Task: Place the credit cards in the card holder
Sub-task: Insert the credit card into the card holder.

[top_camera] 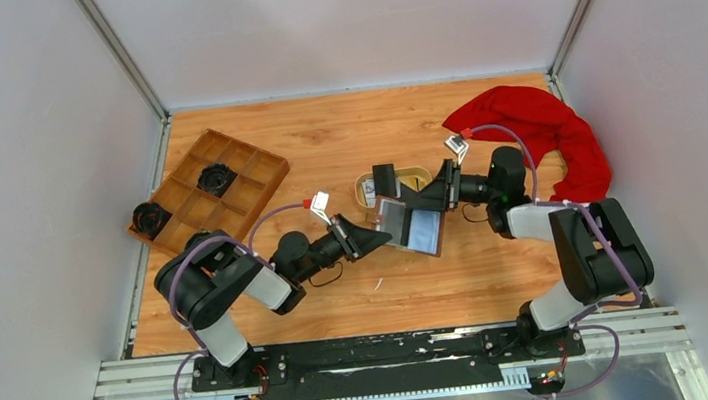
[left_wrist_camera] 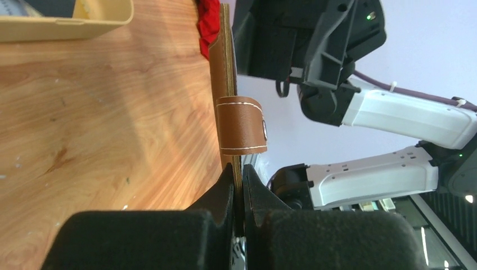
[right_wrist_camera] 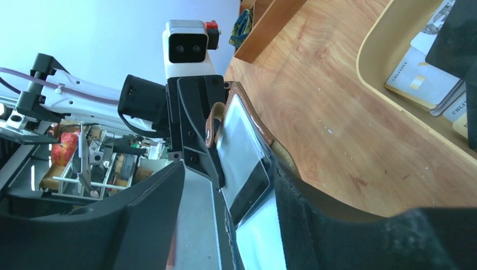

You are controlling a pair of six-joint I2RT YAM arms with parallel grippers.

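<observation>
The brown card holder (top_camera: pixel 413 225) is held open and tilted above the table's middle, its grey pockets facing up. My left gripper (top_camera: pixel 375 240) is shut on its left edge. In the left wrist view the jaws (left_wrist_camera: pixel 239 174) pinch the holder's thin edge (left_wrist_camera: pixel 225 84) below its strap (left_wrist_camera: pixel 242 125). My right gripper (top_camera: pixel 423 200) stands open at the holder's far edge. In the right wrist view its fingers (right_wrist_camera: pixel 230 169) straddle the holder, with a dark glossy credit card (right_wrist_camera: pixel 247 160) lying against the inner pocket. More whitish credit cards (right_wrist_camera: pixel 419 79) lie in the tan dish (right_wrist_camera: pixel 382 84).
The tan oval dish (top_camera: pixel 415 170) sits just behind the holder, with a black flat piece (top_camera: pixel 385 176) at its left end. A wooden compartment tray (top_camera: pixel 247 177) with black round objects (top_camera: pixel 217 178) is at the back left. A red cloth (top_camera: pixel 543 128) lies at the back right.
</observation>
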